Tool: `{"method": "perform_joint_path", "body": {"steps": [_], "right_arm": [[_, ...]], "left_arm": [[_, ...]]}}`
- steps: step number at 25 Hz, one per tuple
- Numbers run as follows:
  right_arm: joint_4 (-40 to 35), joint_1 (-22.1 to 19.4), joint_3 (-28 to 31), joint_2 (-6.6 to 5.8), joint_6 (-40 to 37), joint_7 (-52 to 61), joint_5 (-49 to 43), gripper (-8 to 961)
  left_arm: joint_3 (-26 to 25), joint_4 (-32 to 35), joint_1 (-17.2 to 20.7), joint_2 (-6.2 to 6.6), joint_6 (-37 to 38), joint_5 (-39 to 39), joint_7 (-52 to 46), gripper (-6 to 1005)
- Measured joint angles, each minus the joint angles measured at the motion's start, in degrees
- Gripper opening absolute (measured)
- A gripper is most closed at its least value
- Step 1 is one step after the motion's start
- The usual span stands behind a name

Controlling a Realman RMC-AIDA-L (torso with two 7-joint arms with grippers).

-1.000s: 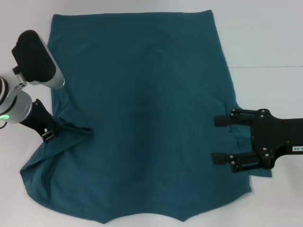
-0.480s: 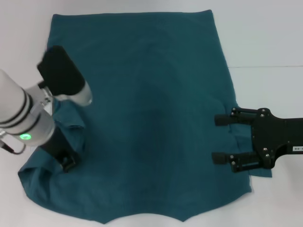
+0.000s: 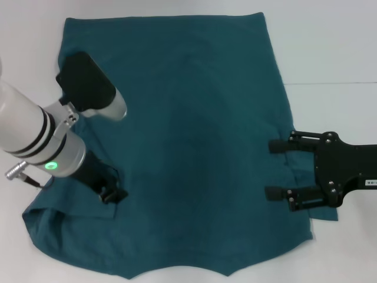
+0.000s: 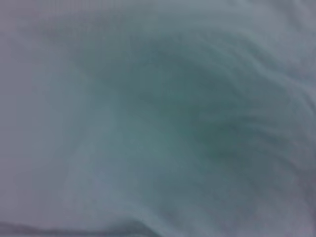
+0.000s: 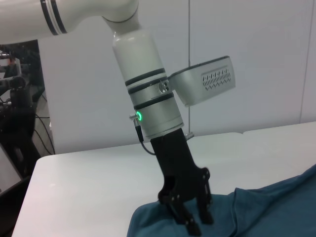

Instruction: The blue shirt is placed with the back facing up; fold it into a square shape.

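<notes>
The blue shirt [image 3: 188, 135] lies spread flat on the white table, hem at the far side. My left gripper [image 3: 112, 193] is down on the shirt's left part, open over the sleeve fabric that it has drawn inward over the body. The right wrist view shows the left gripper's fingers apart over the cloth [image 5: 256, 212]. The left wrist view is filled with teal fabric [image 4: 158, 118]. My right gripper [image 3: 274, 169] is open, its two fingers spread over the shirt's right sleeve edge.
The white table [image 3: 330, 47] surrounds the shirt, with bare room to the right and far right. A seam in the table [image 3: 330, 83] runs along the right side. The left arm's wrist camera housing [image 3: 91, 85] hangs over the shirt's left part.
My left gripper has moved right and nearer across the shirt, dragging the left sleeve inward so that it folds over the body. The right gripper has barely moved.
</notes>
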Motion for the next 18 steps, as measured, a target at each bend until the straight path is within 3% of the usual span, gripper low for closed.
{"method": "perform_joint_path", "body": {"steps": [4,7,12,18], "right_arm": [[0.02,0.08,0.11,0.0,0.33,-0.04,0.0,942],[0.11,0.21,0.13,0.0,0.83,-0.04,0.0,942],[0.33,0.57,0.13,0.0,1.34,-0.04,-0.01,942],[0.35,0.8,0.13,0.08,1.72,-0.04,-0.01,942]], "left_arm": [[-0.58,1.04,0.95,0.29,-6.86,1.28,-0.75,285],[-1.14,-1.89,0.13,0.75,-11.33,3.84,-1.08,356],[-2.99,-10.4,-2.92,3.97,-17.48,4.43,-1.24,602],[-3.42,-15.92,-4.41,7.13,-22.82,4.52,-2.79,403]]}}
